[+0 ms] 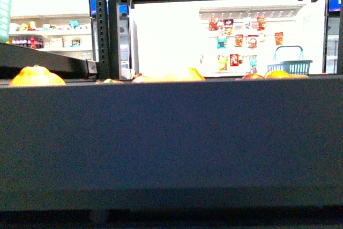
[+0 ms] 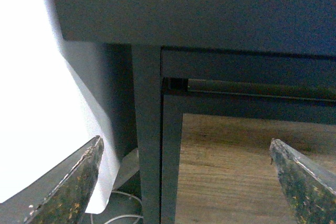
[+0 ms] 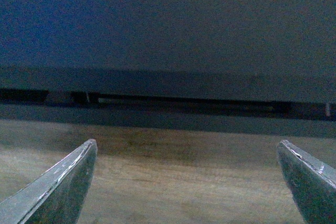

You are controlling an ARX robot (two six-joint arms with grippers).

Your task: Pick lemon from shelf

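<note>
Logged from the front view: mostly the flat dark front wall of the black metal tiered produce shelf [image 1: 171, 132], plus a few fruit tops above its rim. Took the smooth, bright yellow, roundish lemon [image 1: 185, 74] to be the pale yellow dome near the middle of the tray, between a deeper orange-yellow round fruit [image 1: 36, 76] far to the left and an orange round fruit [image 1: 278, 73] to the right; could not confirm, given glare from the bright white background. Found neither arm in the front view. Read the left claw [image 2: 185, 142] as spread wide and empty, facing a black upright post [image 2: 147, 129] and the wood-grain base panel [image 2: 236, 171], with a thin white cable [image 2: 122, 194] low beside the post. Read the right claw [image 3: 186, 142] likewise as spread wide, gripping nothing, facing the wood-grain panel beneath the tray's underside. Judged both claws to sit below tray level, well apart from the lemon. Risks from here: striking the tray's front wall or underside on the way up, owing to the low start; snagging the left claw on the post or cable; closing on an orange neighbour instead, owing to washed-out colour and hidden fruit bodies; nudging the round lemon into a roll, owing to a shallow reach over the rim.
</note>
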